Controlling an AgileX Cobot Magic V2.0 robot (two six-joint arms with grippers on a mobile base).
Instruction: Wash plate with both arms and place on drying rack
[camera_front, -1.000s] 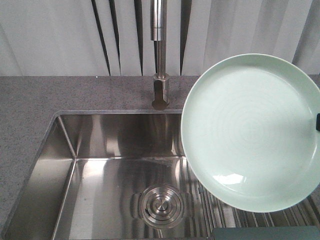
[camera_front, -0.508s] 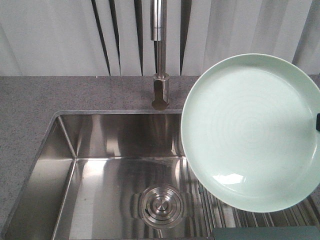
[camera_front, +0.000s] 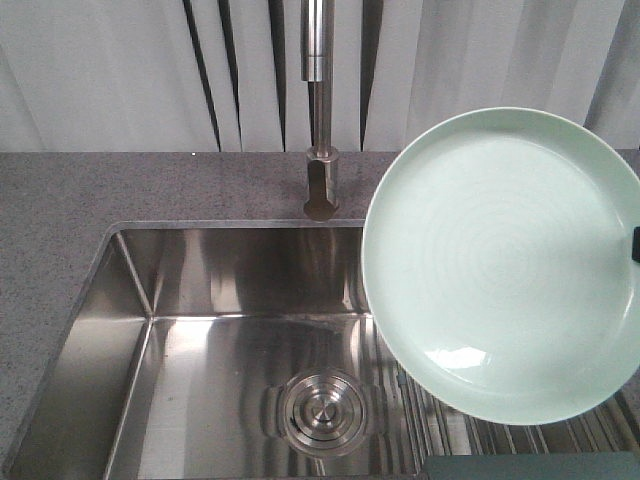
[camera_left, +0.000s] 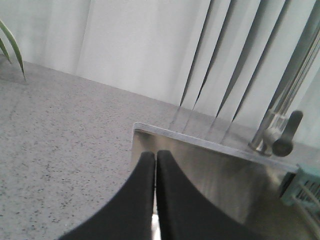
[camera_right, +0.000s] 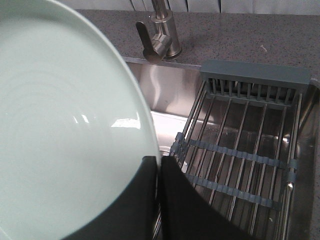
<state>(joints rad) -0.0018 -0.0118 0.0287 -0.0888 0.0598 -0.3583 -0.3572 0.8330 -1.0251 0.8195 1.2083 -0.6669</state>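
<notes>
The right fingers (camera_right: 155, 166) stand narrow, clamped on the rim of the plate (camera_right: 65, 125), one finger across its face and one behind it. The plate is raised to the right of the tap (camera_right: 161, 37), over the right part of the sink (camera_front: 200, 300). Being round, it has no long axis. Its glossy ringed face is turned toward the front view, where it shows as nearly a full circle. Just right of the plate lies the rack (camera_right: 240, 150); its rods run from a grey-blue end bar beside the tap toward the sink's front, with two strips across them. The right wrist view alone shows the grasp and the rack's grid. The front view gives only a black sliver at the plate's right edge and rod ends below it, but shows the drain (camera_front: 322, 410) in front of the tap. The left wrist view shows the left fingers (camera_left: 151, 160) pressed together with nothing between them. They are left of the tap, short of the sink's far left corner, where the grey desk (camera_left: 60, 140) meets it. A green leaf (camera_left: 12, 47) sits at the far left.
</notes>
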